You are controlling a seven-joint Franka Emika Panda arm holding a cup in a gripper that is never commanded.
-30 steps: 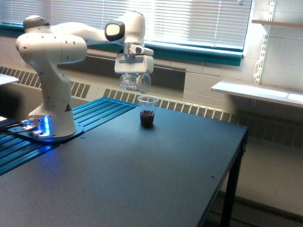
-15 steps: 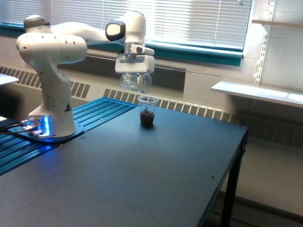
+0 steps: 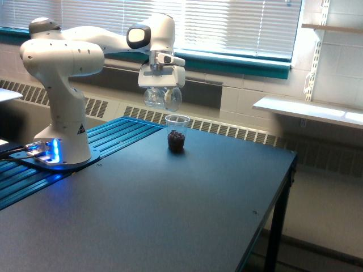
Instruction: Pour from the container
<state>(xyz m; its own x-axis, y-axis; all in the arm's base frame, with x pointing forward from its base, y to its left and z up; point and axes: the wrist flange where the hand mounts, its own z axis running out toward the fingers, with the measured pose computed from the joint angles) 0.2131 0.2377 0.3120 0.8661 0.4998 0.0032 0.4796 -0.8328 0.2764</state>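
Clamping the container [image 3: 162,98], the gripper [image 3: 161,86] holds it tipped above and just to the exterior view's left of the small cup [image 3: 177,134]; to pour well, its mouth should stay over the cup's rim, with a slow tilt. Container: clear, apparently empty. Small cup: upright on the table [image 3: 187,215], dark pieces at its bottom.

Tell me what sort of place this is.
Probably a robotics lab in a classroom-like room: a Franka arm bolted to a dark worktable, blinds over windows, and wall-mounted shelves.
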